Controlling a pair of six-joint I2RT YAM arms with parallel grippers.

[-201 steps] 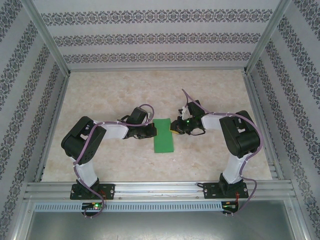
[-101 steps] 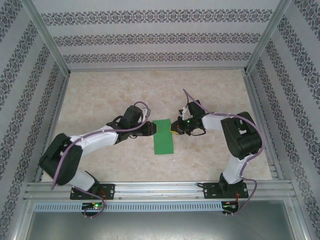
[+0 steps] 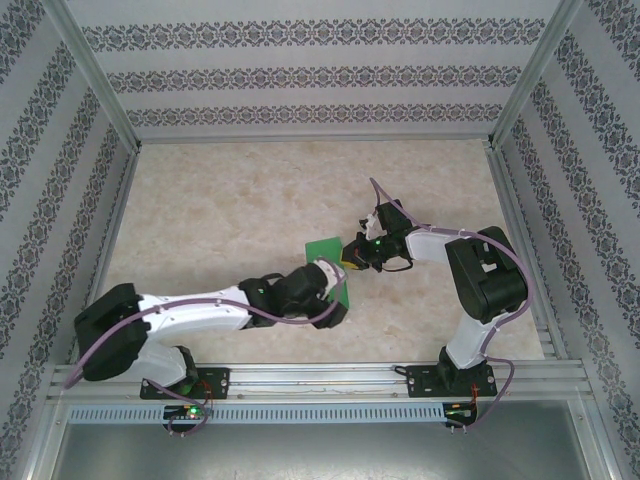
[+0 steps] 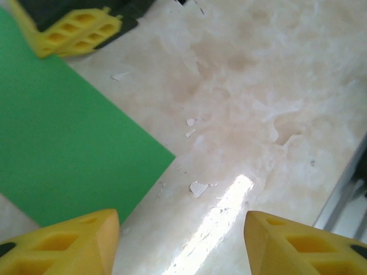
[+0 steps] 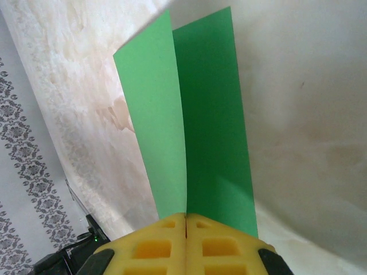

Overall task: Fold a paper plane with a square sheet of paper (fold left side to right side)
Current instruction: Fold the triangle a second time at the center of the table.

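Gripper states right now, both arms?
Left gripper: open, holding nothing.
Right gripper: closed, pinching the green sheet at its edge.

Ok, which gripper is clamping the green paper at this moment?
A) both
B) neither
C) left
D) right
D: the right gripper is shut on the green paper, pinching its two layers, while the left gripper stands open with bare table between its fingers.
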